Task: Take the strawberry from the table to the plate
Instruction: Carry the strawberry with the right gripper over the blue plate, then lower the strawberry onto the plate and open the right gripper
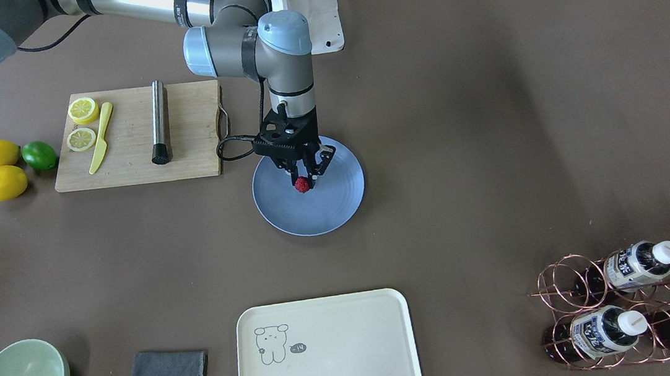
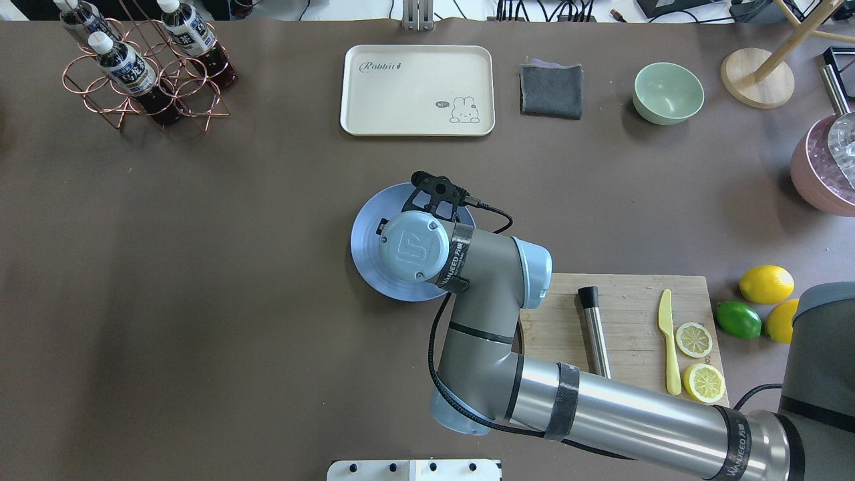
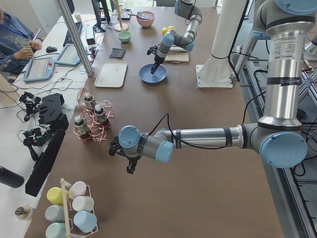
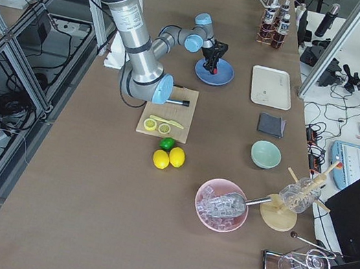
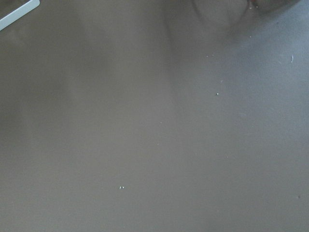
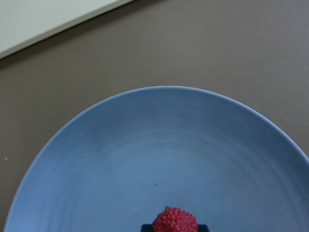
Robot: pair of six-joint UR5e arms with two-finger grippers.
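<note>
The strawberry (image 1: 301,184) sits pinched between the tips of the right claw (image 1: 303,180), which has narrowed to little more than the berry's width. It hangs low over the inner part of the light-blue plate (image 1: 325,214). Whether it touches the plate I cannot tell.

It is tiny and surely very light. Its bumpy skin should give the fingers some bite, but it looks likely to squash or pop out under a hard squeeze. A gentle hold across its widest part, as here, suits it. Being roundish, it may roll a little once let go.

The plate lies on the tabletop (image 1: 460,137), just beside the wooden cutting board (image 1: 192,134). The left claw (image 3: 125,157) hovers over bare tabletop well apart, and it is fully open.
</note>
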